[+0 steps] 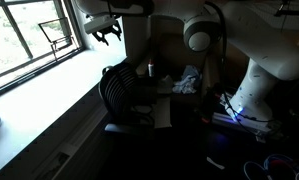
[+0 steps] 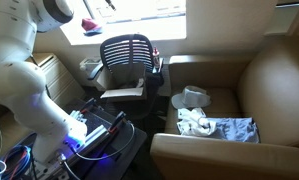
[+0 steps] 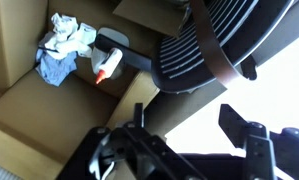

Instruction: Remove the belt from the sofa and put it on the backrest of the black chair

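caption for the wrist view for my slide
Open gripper over the black chair, belt draped across its backrest, crumpled cloth lying on the sofa.

- crumpled white-and-blue cloth (image 3: 64, 45), upper left of wrist view
- white spray bottle (image 3: 107, 66), red nozzle, just right of the cloth
- bright window (image 1: 29, 35), upper left in an exterior view
- red object (image 2: 89, 26) on sill, top left
- cable tangle (image 2: 94, 128), purple glow, lower left
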Available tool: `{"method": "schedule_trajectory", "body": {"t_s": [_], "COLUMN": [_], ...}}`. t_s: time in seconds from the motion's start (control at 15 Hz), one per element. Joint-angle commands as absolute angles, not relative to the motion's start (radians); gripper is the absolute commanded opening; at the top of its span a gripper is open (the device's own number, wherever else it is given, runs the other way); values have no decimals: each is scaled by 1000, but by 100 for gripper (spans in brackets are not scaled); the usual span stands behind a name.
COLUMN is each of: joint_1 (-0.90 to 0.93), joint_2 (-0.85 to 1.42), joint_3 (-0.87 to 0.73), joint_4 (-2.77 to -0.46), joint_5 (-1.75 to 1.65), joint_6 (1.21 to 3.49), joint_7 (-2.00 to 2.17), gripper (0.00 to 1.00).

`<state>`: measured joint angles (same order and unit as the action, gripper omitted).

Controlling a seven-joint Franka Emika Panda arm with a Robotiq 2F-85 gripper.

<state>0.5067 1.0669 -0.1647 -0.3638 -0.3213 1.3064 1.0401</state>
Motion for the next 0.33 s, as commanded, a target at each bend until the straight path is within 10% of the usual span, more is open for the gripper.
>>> {"method": "schedule_trajectory", "body": {"t_s": [0.0, 0.27], "joint_1": [513, 513], "joint_2": [1066, 1066], "joint_3": [-177, -177], "joint_4": [-364, -364], "joint_5": [-323, -322], "joint_6": [1307, 1306], "joint_7": [1038, 1039], "gripper": [82, 99]}}
